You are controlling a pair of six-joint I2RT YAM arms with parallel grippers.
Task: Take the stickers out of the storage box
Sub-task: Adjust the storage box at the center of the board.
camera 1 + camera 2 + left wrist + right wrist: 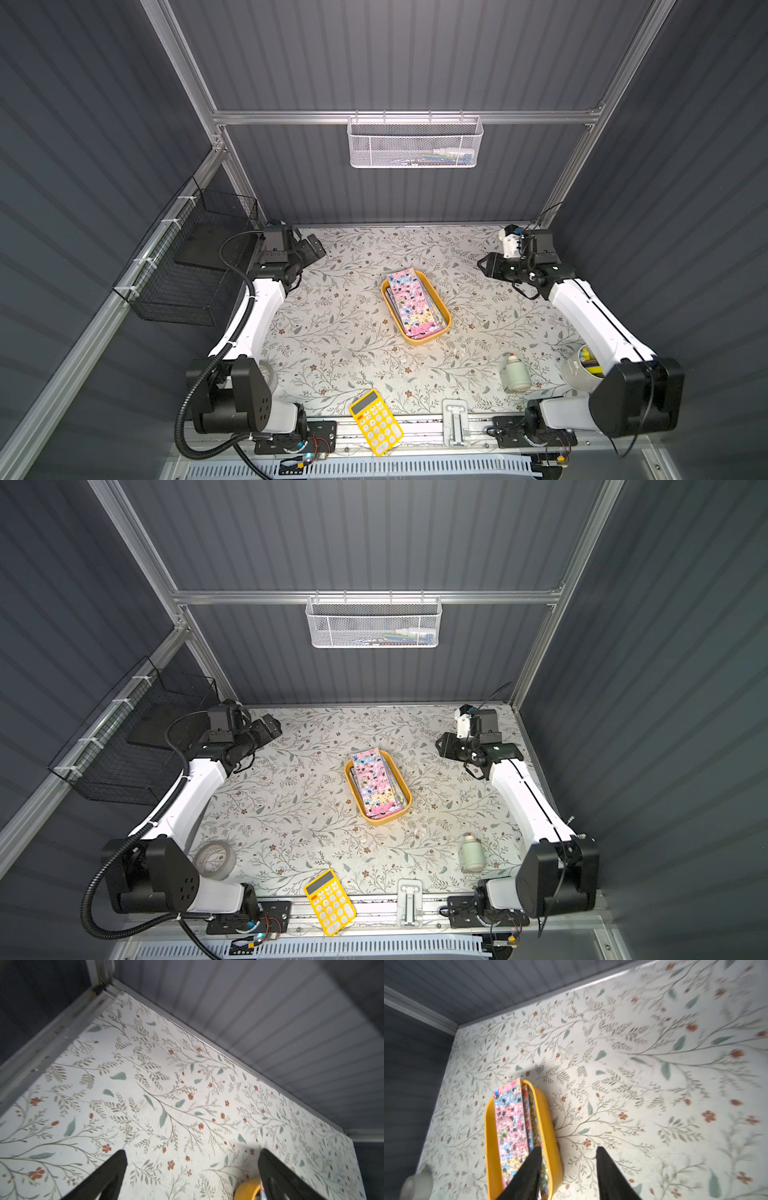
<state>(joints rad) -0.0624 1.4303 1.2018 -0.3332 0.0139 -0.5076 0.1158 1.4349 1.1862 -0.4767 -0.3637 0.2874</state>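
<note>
The yellow calculator [376, 422] lies at the front edge of the floral-patterned table [340, 332], its key markings too small to read. The left gripper [192, 1151] stands wide open and empty. The right gripper [569, 1147] has its jaws narrower apart and holds nothing. The glossy stickers [413, 303] lie stacked in the rounded mustard-yellow storage box [419, 340] mid-table, well apart from both grippers.

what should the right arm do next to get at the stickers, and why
Probably bring the right gripper over the far end of the storage box: it is only partly open and empty, apart from the box, while the stickers lie inside, the top pink sheet jutting over that rim.
</note>
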